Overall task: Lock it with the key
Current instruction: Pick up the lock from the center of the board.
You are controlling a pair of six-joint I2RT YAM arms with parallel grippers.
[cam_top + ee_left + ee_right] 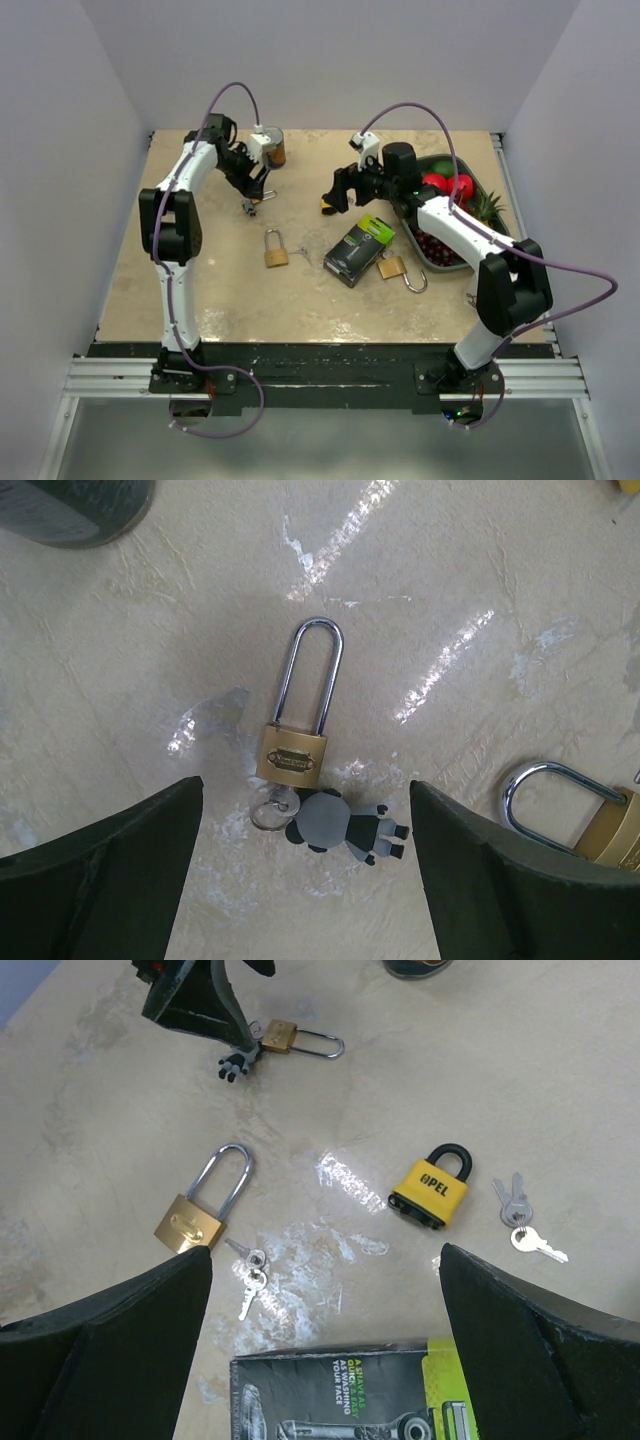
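left claw (306, 810) spread over the brass padlock (293, 757), key (284, 801) already seated in it, right claw (325, 1255) spread too, the locking turn looks undone.

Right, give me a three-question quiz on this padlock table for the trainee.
1. True or false: the left end effector is shut on the long-shackled brass padlock.
2. What is on that padlock's key ring? A: grey figure charm; B: red tag; C: nothing.
3. How many padlocks show in the right wrist view?
Key: 1 false, it stands open; 2 A; 3 three: yellow padlock, broad brass padlock, the long-shackled one.
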